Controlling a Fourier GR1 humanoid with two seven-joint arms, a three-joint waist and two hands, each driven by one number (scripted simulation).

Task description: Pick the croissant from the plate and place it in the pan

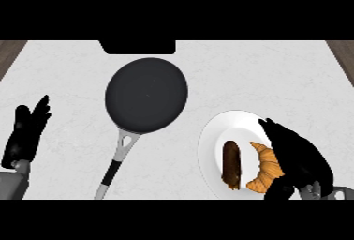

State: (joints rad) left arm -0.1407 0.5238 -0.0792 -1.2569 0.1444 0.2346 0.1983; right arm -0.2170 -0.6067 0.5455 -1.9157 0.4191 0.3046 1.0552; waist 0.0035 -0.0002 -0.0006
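Right hand (298,159) lies over the right rim of the plate (220,123), fingers stretched out and close together along the right flank of the croissant (266,165) — not yet curled round it, as far as I can judge. Croissant sits on the plate just beside a dark pastry (232,164); pan (146,95) well apart, up-left. Left hand (27,131) rests open at the left edge. Judgement: croissant is light, flaky, easily crushed — take it across the thick middle, not the tips.

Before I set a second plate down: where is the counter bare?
Bare counter lies right of the pan, beyond the plate, and between the pan handle and the resting left hand. Crowded: the plate, with croissant, a dark pastry and the right hand over it.
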